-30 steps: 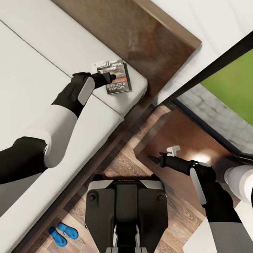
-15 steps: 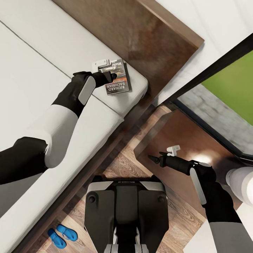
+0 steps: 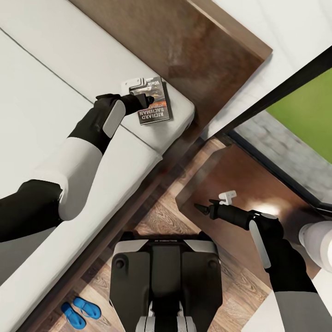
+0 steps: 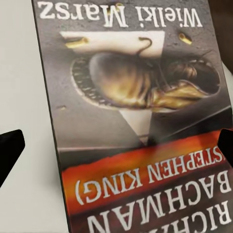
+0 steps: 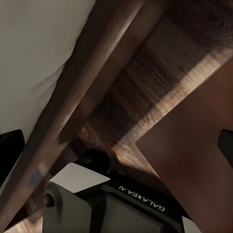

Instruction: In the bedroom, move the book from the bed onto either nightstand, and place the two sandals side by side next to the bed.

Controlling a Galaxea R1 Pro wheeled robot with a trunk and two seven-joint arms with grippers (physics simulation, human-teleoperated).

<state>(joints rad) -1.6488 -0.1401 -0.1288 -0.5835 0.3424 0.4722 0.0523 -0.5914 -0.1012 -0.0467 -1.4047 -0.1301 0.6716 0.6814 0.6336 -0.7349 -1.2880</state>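
Little has changed over the last second: the head view has drifted slightly, so the camera moved, not the things. The left gripper (image 3: 138,86) stays put over the book (image 3: 154,107), which has not shifted on the corner of the bed (image 3: 55,69). So the grasp looks unfinished and the book is not yet lifted.

Left arm reaches out across the mattress, wrist bent down. In the left wrist view the book (image 4: 136,121) lies between the dark fingertips (image 4: 9,150), which stand spread, one past the left cover edge, one over the cover; contact is hard to tell.

The right gripper (image 3: 226,198) hovers over the nightstand (image 3: 230,170), fingers apparently apart, holding nothing. The sandals (image 3: 80,311) lie side by side on the floor by the bed.
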